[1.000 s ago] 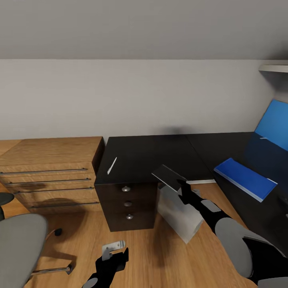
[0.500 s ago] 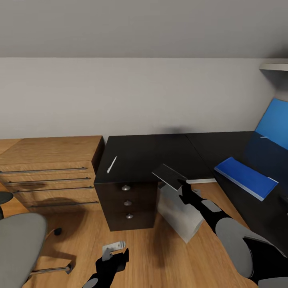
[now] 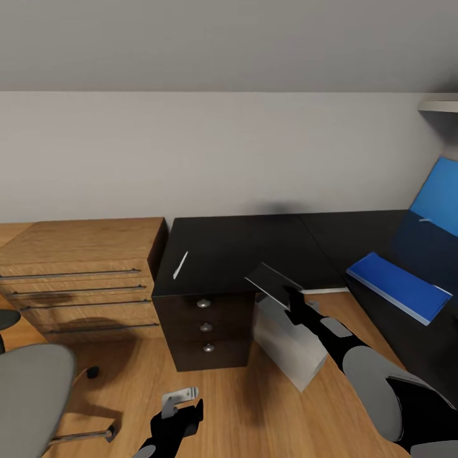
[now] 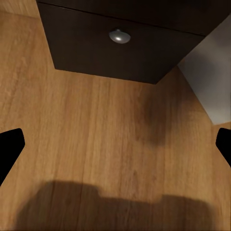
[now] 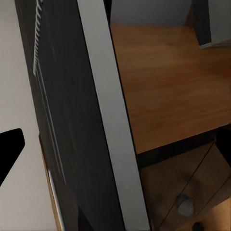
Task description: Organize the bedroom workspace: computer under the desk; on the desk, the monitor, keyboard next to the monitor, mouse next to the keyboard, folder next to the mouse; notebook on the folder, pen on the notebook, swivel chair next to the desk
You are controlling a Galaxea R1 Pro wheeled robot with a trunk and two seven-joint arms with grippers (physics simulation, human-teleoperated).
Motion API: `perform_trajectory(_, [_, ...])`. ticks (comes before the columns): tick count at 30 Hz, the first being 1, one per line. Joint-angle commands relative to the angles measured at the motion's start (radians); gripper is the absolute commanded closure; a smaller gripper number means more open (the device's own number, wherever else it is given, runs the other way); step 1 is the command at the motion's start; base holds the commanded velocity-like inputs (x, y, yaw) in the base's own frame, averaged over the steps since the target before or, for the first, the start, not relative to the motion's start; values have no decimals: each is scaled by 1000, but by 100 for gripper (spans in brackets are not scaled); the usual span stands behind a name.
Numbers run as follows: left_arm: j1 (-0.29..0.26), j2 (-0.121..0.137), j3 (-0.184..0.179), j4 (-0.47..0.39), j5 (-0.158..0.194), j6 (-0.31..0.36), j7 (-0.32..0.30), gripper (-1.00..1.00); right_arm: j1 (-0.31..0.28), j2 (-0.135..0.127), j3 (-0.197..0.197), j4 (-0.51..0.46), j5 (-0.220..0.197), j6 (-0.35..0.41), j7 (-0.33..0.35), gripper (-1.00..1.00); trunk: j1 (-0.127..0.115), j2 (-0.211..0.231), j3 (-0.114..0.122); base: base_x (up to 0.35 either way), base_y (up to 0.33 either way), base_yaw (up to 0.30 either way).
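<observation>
Notebook held up beside the bench
Right pincer grips the notebook above the computer; left pincer gapes, holding nothing.

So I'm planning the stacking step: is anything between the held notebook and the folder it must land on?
Nothing visible: bare desk top and open air lie between the notebook in the right end effector and the folder.
</observation>
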Motion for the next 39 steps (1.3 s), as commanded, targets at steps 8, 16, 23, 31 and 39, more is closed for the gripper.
perform_trajectory(8, [-1, 0, -3, 0, 6, 3, 8, -100, -1, 0, -6, 1, 0, 4, 2, -100, 0, 0, -1, 15, 12, 0])
perform_trajectory(16, [-1, 0, -3, 0, 6, 3, 8, -100, -1, 0, -6, 1, 1, 5, 1, -100, 0, 0, -1, 1, 1, 0])
perform_trajectory(23, [-1, 0, -3, 1, 6, 3, 8, -100, -1, 0, -5, 0, 2, 4, -1, 100, 0, 0, -1, 0, 0, 0])
perform_trajectory(31, [-1, 0, -3, 2, 7, 3, 9, -100, -1, 0, -4, 0, 3, 0, 2, 100, 0, 0, -1, 0, 0, 0])
perform_trajectory(39, [-1, -1, -4, 13, 6, 3, 10, -100, -1, 0, -4, -2, 5, -2, 2, 100, -8, 14, 5, 0, 0, 0])
